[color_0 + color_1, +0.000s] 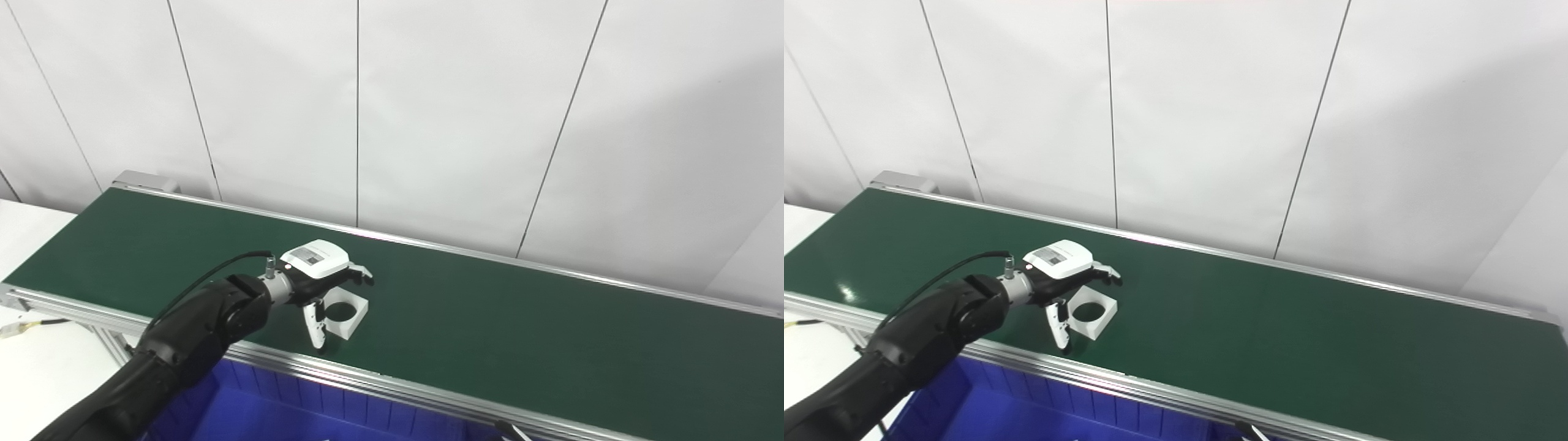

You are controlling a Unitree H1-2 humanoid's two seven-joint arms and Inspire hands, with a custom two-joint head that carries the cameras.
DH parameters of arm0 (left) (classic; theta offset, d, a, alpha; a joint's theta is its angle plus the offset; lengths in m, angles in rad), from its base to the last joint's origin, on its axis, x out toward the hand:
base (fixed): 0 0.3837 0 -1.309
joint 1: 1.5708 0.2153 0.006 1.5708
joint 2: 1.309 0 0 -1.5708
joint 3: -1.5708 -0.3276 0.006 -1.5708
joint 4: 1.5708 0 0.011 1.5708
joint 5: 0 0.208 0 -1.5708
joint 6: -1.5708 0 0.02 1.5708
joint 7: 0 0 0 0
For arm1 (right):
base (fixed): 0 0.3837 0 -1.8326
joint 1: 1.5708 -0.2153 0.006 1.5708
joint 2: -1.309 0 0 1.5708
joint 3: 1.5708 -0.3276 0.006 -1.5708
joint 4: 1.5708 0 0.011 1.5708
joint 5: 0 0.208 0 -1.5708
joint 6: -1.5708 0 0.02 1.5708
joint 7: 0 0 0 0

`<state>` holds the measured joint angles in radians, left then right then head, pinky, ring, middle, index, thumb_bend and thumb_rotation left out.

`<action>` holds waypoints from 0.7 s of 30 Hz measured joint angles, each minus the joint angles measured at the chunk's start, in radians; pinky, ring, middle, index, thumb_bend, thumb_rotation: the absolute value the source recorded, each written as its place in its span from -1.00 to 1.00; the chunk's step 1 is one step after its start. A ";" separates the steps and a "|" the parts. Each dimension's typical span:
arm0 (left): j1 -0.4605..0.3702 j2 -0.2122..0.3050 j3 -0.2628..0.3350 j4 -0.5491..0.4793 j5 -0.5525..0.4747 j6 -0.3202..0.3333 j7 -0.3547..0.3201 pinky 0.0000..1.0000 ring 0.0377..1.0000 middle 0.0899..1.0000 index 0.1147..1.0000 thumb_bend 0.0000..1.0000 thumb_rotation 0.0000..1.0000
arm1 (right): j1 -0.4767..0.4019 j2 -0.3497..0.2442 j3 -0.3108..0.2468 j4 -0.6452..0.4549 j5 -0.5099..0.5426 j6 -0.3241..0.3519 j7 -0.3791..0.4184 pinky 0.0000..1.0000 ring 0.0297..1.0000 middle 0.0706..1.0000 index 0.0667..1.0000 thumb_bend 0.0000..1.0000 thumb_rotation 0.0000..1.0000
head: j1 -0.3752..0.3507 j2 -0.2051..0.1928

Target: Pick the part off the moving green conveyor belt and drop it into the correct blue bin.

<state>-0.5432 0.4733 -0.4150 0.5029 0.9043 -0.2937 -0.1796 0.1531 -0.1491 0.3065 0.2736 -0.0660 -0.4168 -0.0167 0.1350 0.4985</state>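
1 white part (346, 312) lies flat on the green belt (490, 318), a square block with a round hole through its middle, close to the belt's near rail (367, 378). It looks like hard, stiff plastic, probably light and rather smooth, so it should not bend or break, though it could slide under a careless push. The flat outer sides seem the best hold, pinched from 2 opposite edges, or else the thin wall between the hole and an edge.

The left hand (318, 278) hovers just over the part with its fingers (362, 275) spread above the far side and the thumb (313, 324) reaching down at the near side; it holds nothing yet. The right hand is not in view.

A blue bin (269, 410) sits just below the near rail, near the part. Nothing else lies on the belt around the part. The raised rail stands between part and bin, so the part must be lifted over it.
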 measured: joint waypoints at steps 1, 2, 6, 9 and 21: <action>-0.003 -0.005 -0.011 0.011 0.015 0.005 0.013 0.53 0.58 0.57 0.58 1.00 -0.62 | 0.000 0.000 0.000 -0.001 0.000 0.000 0.000 0.31 0.42 0.55 0.69 0.49 0.60 | 0.000 0.000; -0.003 -0.008 -0.020 0.016 0.031 0.012 0.023 0.53 0.58 0.57 0.57 1.00 -0.63 | 0.000 0.000 0.000 -0.004 0.000 0.000 0.000 0.31 0.42 0.55 0.69 0.50 0.60 | -0.006 0.000; -0.006 -0.033 -0.043 0.046 0.095 0.062 0.132 0.49 0.52 0.50 0.47 1.00 -0.83 | 0.003 0.000 0.000 -0.007 0.000 0.000 0.001 0.32 0.42 0.54 0.68 0.48 0.59 | -0.009 0.005; -0.006 -0.050 -0.055 0.065 0.114 0.083 0.197 0.38 0.39 0.36 0.33 0.80 -0.98 | 0.004 0.000 0.000 -0.015 0.004 0.000 0.003 0.32 0.42 0.54 0.68 0.50 0.59 | -0.011 0.006; -0.020 -0.070 -0.080 0.097 0.089 0.068 0.244 -0.05 -0.07 -0.07 -0.20 0.04 -1.00 | 0.007 0.009 -0.005 -0.026 0.011 0.000 0.031 0.32 0.42 0.53 0.69 0.52 0.59 | -0.014 0.009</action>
<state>-0.5633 0.4035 -0.4954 0.5997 0.9932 -0.2255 0.0645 0.1606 -0.1402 0.3014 0.2476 -0.0546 -0.4168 0.0146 0.1212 0.5077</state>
